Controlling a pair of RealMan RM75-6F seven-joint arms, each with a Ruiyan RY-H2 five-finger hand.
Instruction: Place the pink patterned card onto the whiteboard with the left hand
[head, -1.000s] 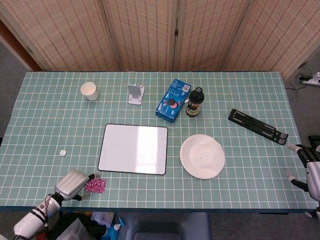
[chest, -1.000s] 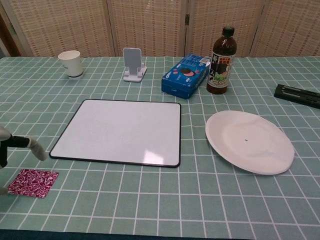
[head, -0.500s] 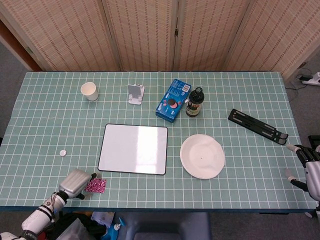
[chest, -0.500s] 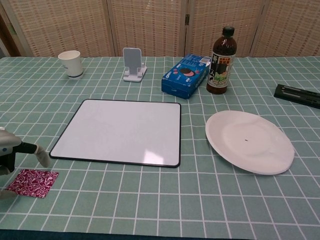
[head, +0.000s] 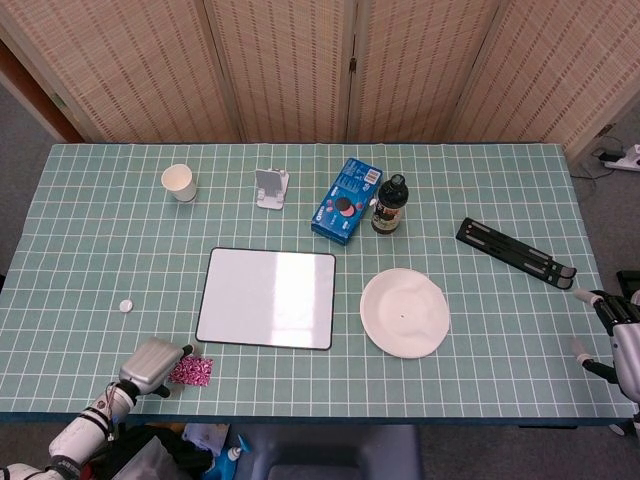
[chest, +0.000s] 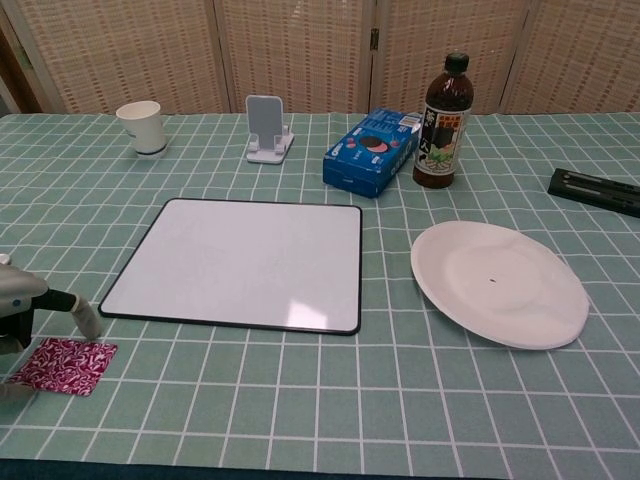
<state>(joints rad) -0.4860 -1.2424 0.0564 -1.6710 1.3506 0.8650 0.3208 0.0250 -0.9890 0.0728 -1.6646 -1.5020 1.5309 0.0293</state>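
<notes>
Change: over the last second, sank lower and edged slightly to the right, left robot hand (head: 152, 365), closing in on the card (head: 190, 371); no shift in the card itself.
Meaning: judged an approach to the grasp; card not yet lifted, placement on the whiteboard (head: 267, 297) all still to do.
Left robot hand: empty, fingers apart, one finger (chest: 84, 316) reaching out just above the card's far edge; contact with the card impossible to tell.
Right robot hand: parked at the far-right desk edge (head: 620, 335), holding nothing, fingers spread.
Card place: flat on the desk (head: 480, 300), near-left corner, just near and left of the whiteboard's near-left corner, apart from it.
Card look: small, square-ish, thin; pink with a dense dark-red and white pattern; lying flush, so likely awkward to pick up.
</notes>
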